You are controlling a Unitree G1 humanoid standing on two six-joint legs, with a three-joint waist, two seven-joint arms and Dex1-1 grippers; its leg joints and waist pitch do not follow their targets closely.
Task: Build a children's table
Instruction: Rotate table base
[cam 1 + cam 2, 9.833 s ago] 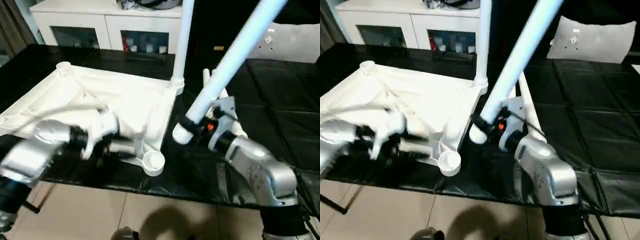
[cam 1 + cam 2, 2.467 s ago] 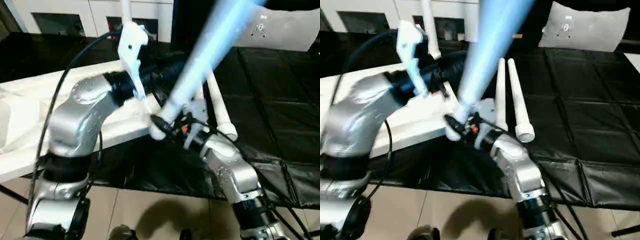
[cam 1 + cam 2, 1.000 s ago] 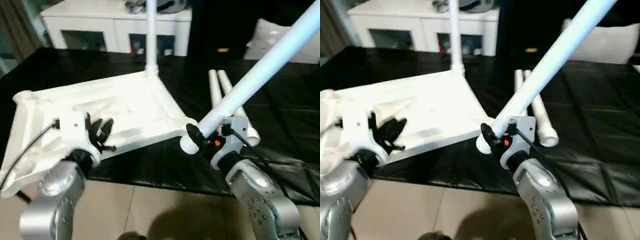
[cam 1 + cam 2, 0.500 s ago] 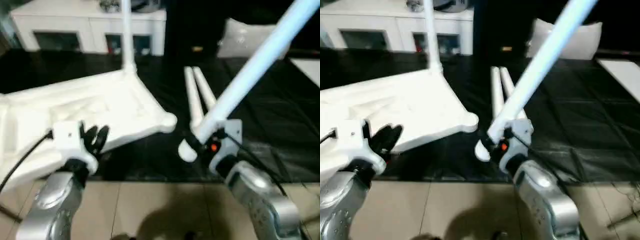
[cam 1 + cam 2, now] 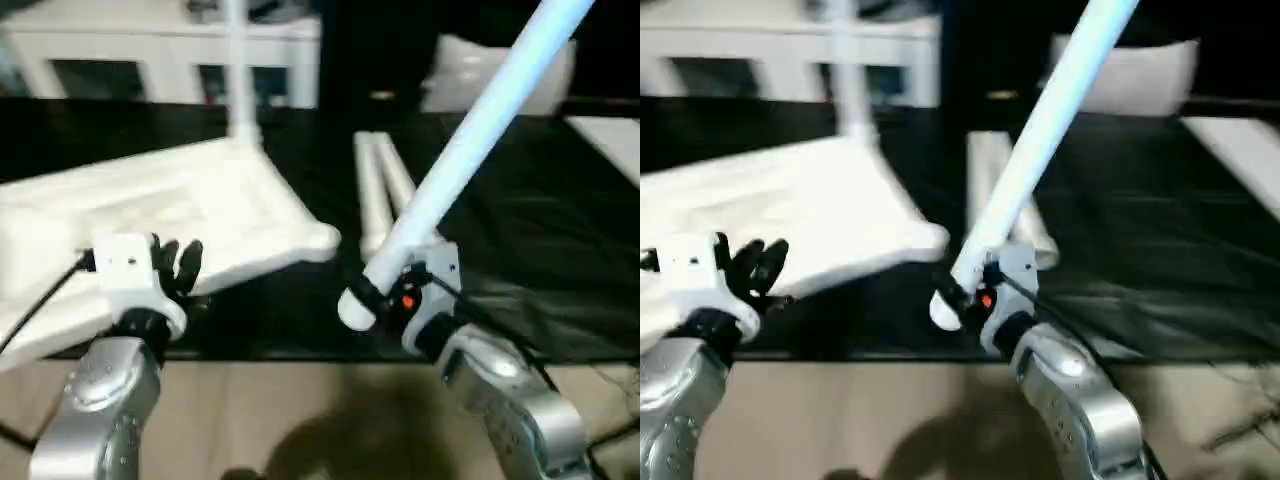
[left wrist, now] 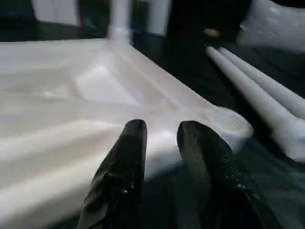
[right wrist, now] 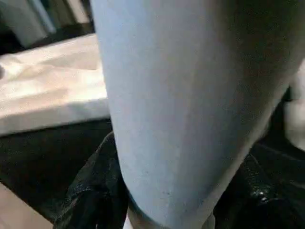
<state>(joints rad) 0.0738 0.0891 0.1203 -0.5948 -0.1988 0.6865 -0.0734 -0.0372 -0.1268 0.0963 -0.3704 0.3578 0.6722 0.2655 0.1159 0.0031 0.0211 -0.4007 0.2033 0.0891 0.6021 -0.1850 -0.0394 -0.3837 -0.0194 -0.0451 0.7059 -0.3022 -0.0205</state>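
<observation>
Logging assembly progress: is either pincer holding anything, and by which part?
The right pincer grips a tube leg near its lower end. The left pincer is open, holding nothing.

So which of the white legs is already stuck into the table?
The upright leg standing in the tabletop's far corner. Two legs lie flat on the black mat, and the right gripper holds another slanted.

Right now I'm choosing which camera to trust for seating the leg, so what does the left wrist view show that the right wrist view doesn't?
The left wrist view alone shows the left gripper, fingers slightly apart and empty over the tabletop's edge, the near corner socket, two spare legs lying on the black surface, and the upright leg already seated at the far corner. The right wrist view alone shows the held leg close up in the right gripper. Both show the white tabletop.
</observation>
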